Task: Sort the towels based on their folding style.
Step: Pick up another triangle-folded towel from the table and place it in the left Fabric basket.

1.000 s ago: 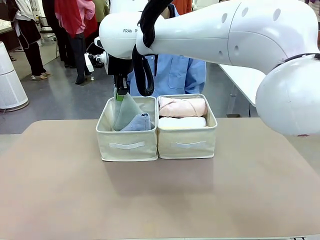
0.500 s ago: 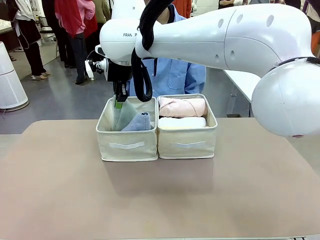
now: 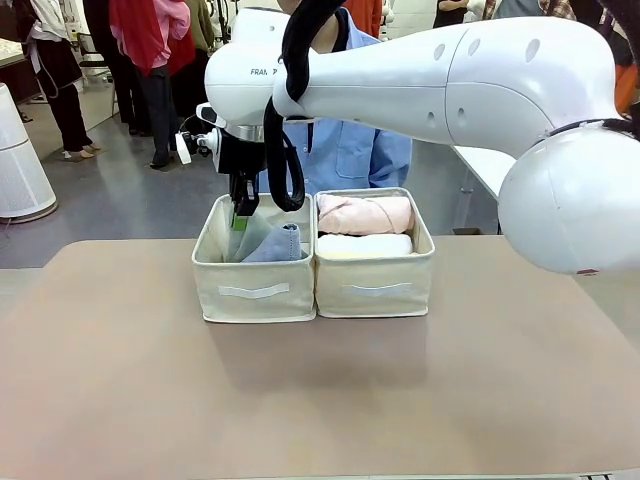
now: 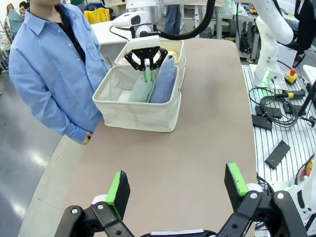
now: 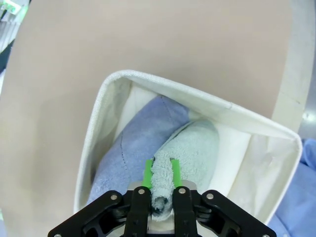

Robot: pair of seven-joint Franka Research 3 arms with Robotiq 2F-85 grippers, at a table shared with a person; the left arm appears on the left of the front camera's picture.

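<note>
Since earlier frame, grey-green cone towel (image 5: pixel 190 148) sits lower in left box (image 3: pixel 255 290) at worktop far edge, beside lavender-blue cone (image 3: pixel 278 245). Right gripper (image 5: pixel 161 174) jaws narrowly parted around its tip: release step. You next stay low in the left box. Left gripper (image 4: pixel 177 190) wide, empty.

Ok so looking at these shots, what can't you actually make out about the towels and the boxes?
- Lower half of the grey-green cone towel and lavender-blue cone towel: behind the left box's wall, front view.
- Right box: pink roll and pale roll show; anything under them is hidden.
- Whether the right gripper pinches the cone's tip or has let go: pads flank it, right wrist view.
- Left gripper: open, holding nothing.
</note>
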